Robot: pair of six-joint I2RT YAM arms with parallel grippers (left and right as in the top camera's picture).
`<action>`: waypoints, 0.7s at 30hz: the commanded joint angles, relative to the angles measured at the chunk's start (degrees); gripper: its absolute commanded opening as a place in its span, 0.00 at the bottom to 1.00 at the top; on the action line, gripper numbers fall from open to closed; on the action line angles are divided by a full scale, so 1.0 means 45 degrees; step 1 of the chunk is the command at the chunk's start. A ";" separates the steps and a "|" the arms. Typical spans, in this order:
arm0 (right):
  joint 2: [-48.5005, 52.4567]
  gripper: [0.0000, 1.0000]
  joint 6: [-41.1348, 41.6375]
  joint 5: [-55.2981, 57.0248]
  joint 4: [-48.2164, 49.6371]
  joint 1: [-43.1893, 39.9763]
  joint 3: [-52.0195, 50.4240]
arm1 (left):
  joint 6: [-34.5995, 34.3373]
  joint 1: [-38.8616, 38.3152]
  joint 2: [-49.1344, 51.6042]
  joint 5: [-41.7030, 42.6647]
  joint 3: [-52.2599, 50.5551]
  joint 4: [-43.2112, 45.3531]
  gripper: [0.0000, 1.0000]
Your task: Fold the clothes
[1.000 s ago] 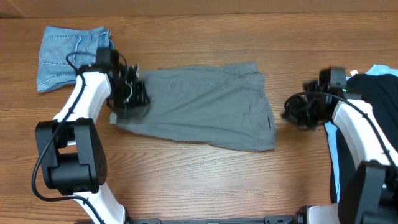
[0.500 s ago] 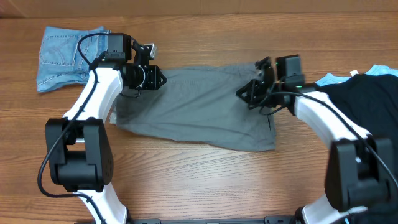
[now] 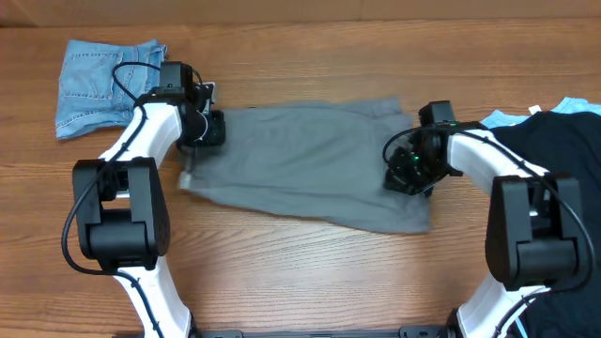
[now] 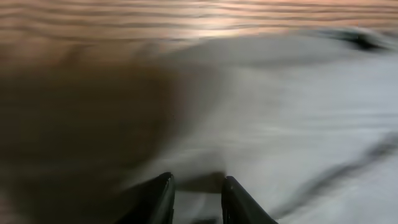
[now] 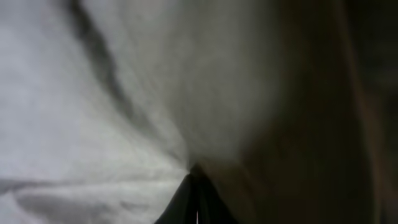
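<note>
**Trousers lie crosswise, one hand at each short end**

Grey trousers [image 3: 300, 164] spread flat mid-table [image 3: 310, 282]; long axis runs left to right, tilting slightly down toward the right; left hand [image 3: 205, 129] sits on the left short end at its upper corner; right hand [image 3: 406, 176] sits on the right short end, roughly mid-edge; each arm is already on its own end, neither nearer the other's.

Right wrist view: fingertips meet at a point with grey cloth puckered and creases fanning out from it; right hand reads as closed, pinching the trousers. Left wrist view is blurred: two fingers [image 4: 163, 198] with a narrow gap, cloth edge lying right at the gap; cannot tell if the left hand has actually caught the fabric or only rests on it.

Denim piece [image 3: 99, 80] lies folded at the far left, apart from the trousers; black garment [image 3: 554, 141] heaped at the right edge, just beside the right arm.

Judgement: the fold turns on the long axis; for now the right hand pulls its end a little to the right, and the trousers stay flat; left grip needs confirming first.
</note>
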 commanded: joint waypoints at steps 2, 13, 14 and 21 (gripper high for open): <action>0.0282 0.04 0.0753 0.3337 -0.0957 -0.1384 -0.0316 | 0.0015 0.0476 0.0384 -0.0593 -0.0083 0.0024 0.28; -0.1467 0.04 -0.2404 0.1428 -0.1661 -0.1656 0.0301 | 0.0063 0.1180 -0.0520 0.1734 0.0549 -0.1574 0.44; -0.1807 0.04 -0.2404 0.1234 -0.1739 -0.1656 0.0413 | 0.0063 0.1307 -0.0670 0.2011 0.0709 -0.1802 0.50; -0.3473 0.10 -0.3764 -0.2569 -0.1515 -0.1511 0.0495 | 0.0058 0.2579 -0.1472 0.2671 0.1647 -0.4129 0.96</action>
